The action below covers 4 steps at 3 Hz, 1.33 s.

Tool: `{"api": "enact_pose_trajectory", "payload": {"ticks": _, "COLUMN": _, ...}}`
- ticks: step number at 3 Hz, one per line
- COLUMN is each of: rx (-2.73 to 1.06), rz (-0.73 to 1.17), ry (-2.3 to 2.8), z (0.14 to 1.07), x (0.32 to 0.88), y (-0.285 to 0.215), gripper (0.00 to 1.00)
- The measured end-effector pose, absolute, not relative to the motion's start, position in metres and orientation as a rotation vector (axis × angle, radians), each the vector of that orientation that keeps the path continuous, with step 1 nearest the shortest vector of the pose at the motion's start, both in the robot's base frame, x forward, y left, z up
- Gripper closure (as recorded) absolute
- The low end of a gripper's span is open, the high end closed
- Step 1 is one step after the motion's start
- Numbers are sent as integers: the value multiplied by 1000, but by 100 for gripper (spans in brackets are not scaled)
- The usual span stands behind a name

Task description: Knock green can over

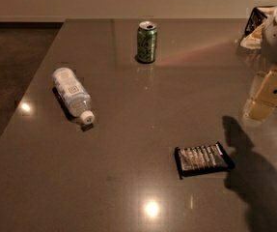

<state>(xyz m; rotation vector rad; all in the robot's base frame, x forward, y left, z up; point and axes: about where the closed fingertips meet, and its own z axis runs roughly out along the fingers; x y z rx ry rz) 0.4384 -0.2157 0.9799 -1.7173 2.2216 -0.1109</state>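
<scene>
The green can (146, 42) stands upright near the far middle of the dark glossy table (138, 129), its silver top with pull tab facing up. My gripper (266, 98), pale yellow under the white arm, hangs above the table at the right edge of the view. It is well to the right of the can and nearer the camera, not touching it. The gripper holds nothing that I can see.
A clear plastic water bottle (72, 93) with a white cap lies on its side at the left. A flat black packet (203, 158) lies at the front right, beside the arm's shadow. A dark-rimmed tray or basket (255, 25) sits at the far right corner. The table's left edge borders dark floor.
</scene>
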Motion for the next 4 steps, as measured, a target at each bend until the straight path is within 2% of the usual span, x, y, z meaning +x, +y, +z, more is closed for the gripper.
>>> {"api": "enact_pose_trajectory", "payload": {"ticks": 2, "rx": -1676, "rz": -97, "ry": 2227, "z": 978, "x": 453, "y": -210, "gripper": 0}}
{"api": "enact_pose_trajectory", "payload": {"ticks": 4, "rx": -1519, "rz": -19, "ry": 2289, "z": 957, "x": 521, "y": -197, "gripper": 0}}
